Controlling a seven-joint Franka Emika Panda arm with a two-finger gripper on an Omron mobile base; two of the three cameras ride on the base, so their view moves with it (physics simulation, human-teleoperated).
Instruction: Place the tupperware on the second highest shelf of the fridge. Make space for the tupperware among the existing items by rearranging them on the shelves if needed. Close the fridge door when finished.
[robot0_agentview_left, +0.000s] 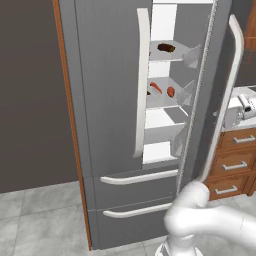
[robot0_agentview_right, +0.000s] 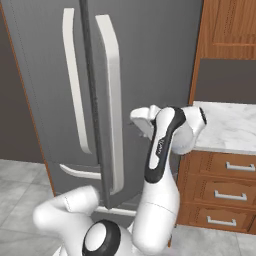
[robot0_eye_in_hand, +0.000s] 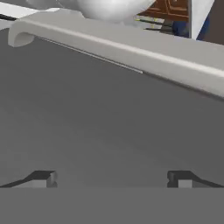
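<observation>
Grey fridge (robot0_eye_in_hand: 109, 127) door panel lies just ahead of the spread, empty hand (robot0_eye_in_hand: 111, 179).

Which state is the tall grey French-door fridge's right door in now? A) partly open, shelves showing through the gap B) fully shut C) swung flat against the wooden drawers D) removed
A: in the left base view the tall grey French-door fridge's right door stands ajar, with the thin pale-grey glassy shelves and small red and dark brown food lumps visible through the gap.
</observation>
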